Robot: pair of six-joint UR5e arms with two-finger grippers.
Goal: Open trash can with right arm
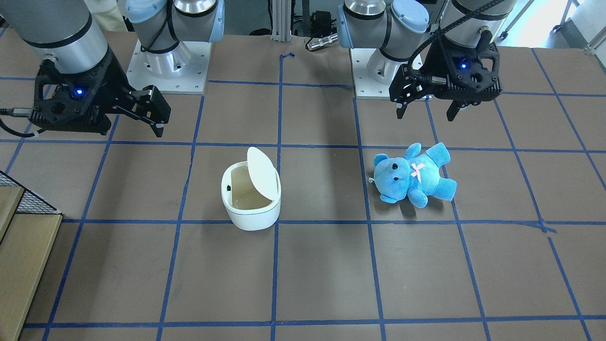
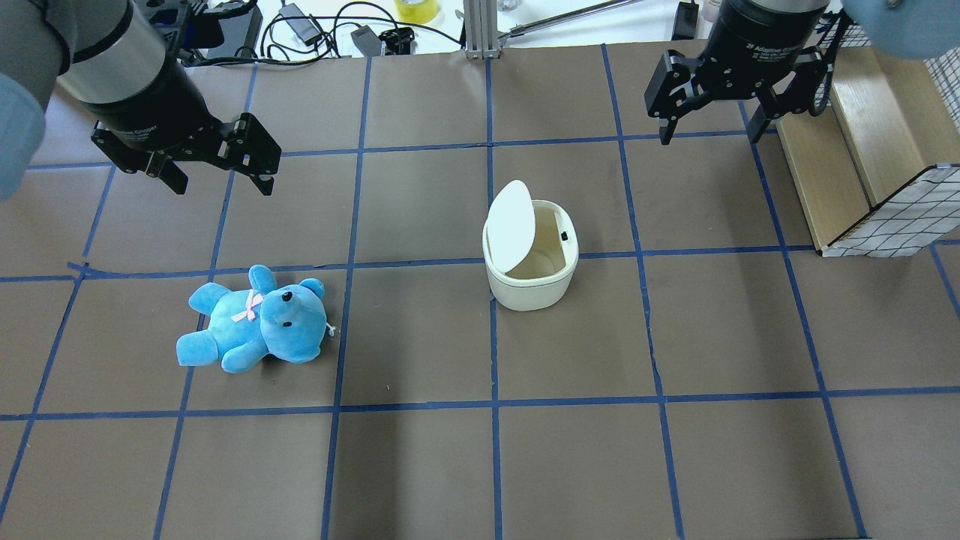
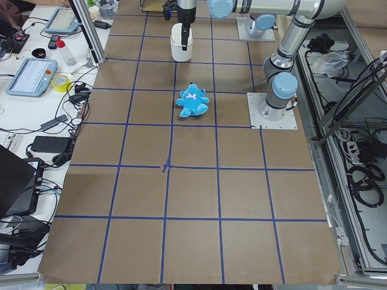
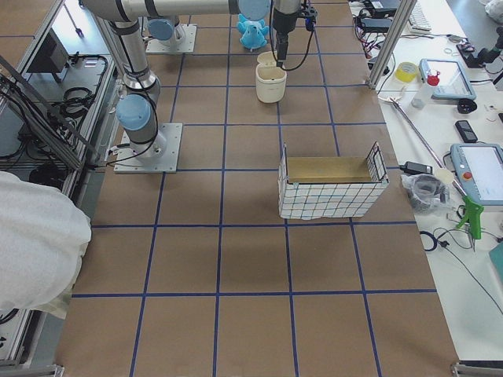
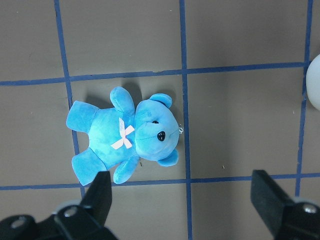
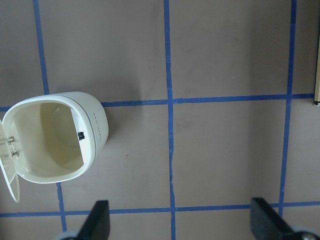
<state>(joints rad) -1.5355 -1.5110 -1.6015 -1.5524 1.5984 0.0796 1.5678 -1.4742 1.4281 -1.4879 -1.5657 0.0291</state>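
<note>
Right jaws first: spread wide, nothing in them. The right wrist camera only catches the two tips at the bottom of the shot, with bare table [image 2: 420, 465] between them. The right arm [image 2: 757, 45] holds them high and off to its own side of the trash can [image 2: 529, 289], well apart from it and touching nothing.

The trash can sits upright on the table, roughly between the two arms. Its lid [image 2: 511, 225] is flipped up on the hinge and stands nearly on edge on the side away from the right arm, so you can see straight into the beige inside. Going by that, I'd call the opening part done. My guess is the arm is parked up there to stay out of the lid's way and leave the mouth clear.

The left arm [image 2: 127, 82] is on the other side of the can, also raised, its jaws wide and empty too. It hangs over a blue teddy [image 2: 255, 319] lying on its back, well apart from the can, so the teddy looks like the next thing to go in.
</note>
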